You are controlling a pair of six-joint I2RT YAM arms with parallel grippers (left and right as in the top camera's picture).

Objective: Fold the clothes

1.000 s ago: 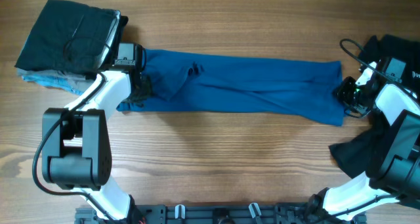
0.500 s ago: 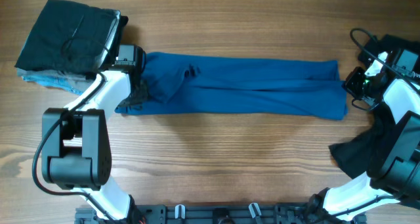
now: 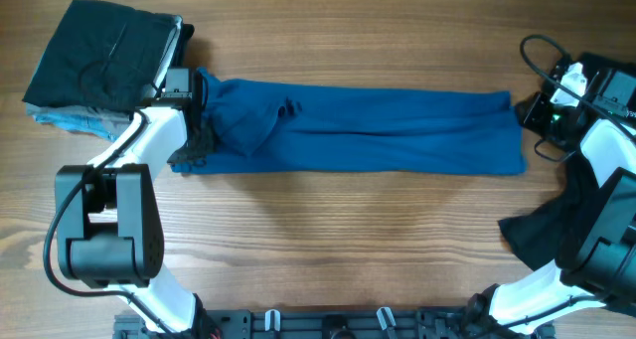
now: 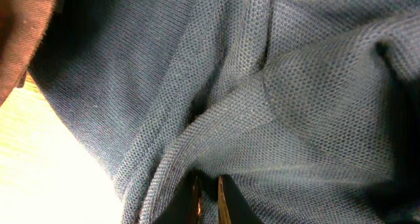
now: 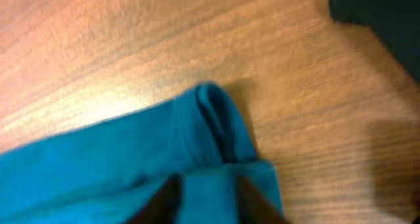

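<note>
We've got the blue polo shirt lying in a long strip across the bench, left to right. The left gripper has its jaws pinched narrow on the shirt's left end, and the right gripper has its jaws apart over the right end.

In the left wrist view the medium-blue cotton polo shirt runs past every edge but the left. Only 2 tips of the left gripper show at the bottom, pinched on a fold. The right wrist view is blurred: the right gripper is 2 dark smears, apart, cut off below. Overhead, a black garment leaves the right edge, and a light-blue folded cloth lies mostly under a black folded stack.
</note>
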